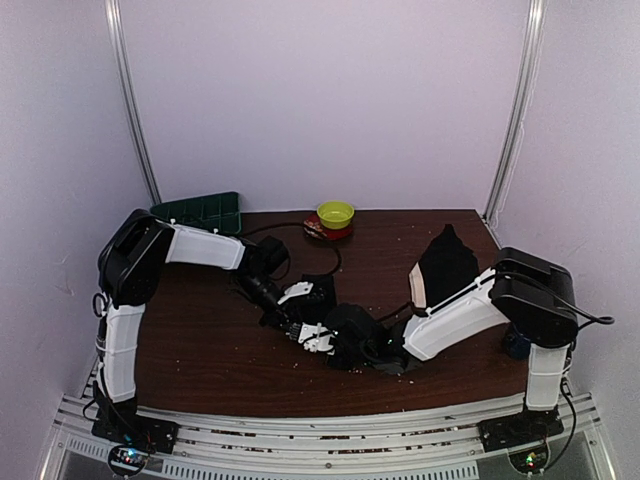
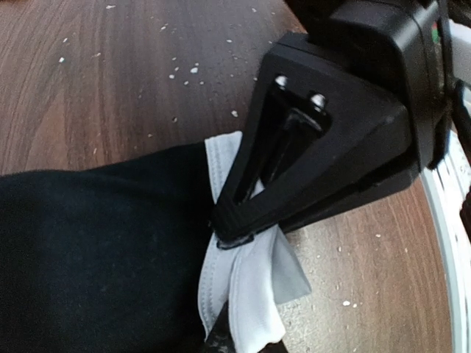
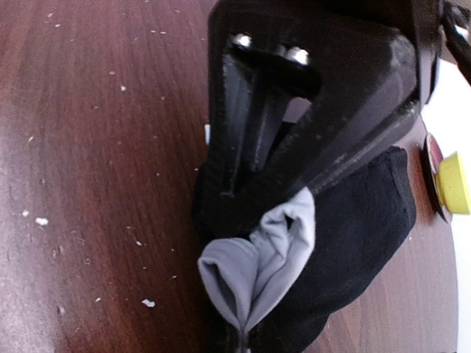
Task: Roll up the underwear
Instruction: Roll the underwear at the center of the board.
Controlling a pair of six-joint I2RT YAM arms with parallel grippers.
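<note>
One piece of underwear (image 1: 352, 330), black with a white band, lies bunched at the table's middle between both grippers. My left gripper (image 1: 308, 336) is shut on its white band (image 2: 254, 287), which folds out below the black finger (image 2: 294, 169); the dark cloth (image 2: 88, 250) spreads to the left. My right gripper (image 1: 380, 352) is shut on the other end, where a pinched fold of pale fabric (image 3: 254, 268) bulges from under the finger (image 3: 294, 110) against black cloth (image 3: 360, 220). A second black garment (image 1: 446, 262) lies at the back right, beside the right arm.
A green tray (image 1: 205, 211) sits at the back left corner. A yellow bowl (image 1: 335, 213) stands on a red disc at the back middle. A black cable (image 1: 318, 262) runs across the dark wood table (image 1: 200, 340), which is dotted with white crumbs.
</note>
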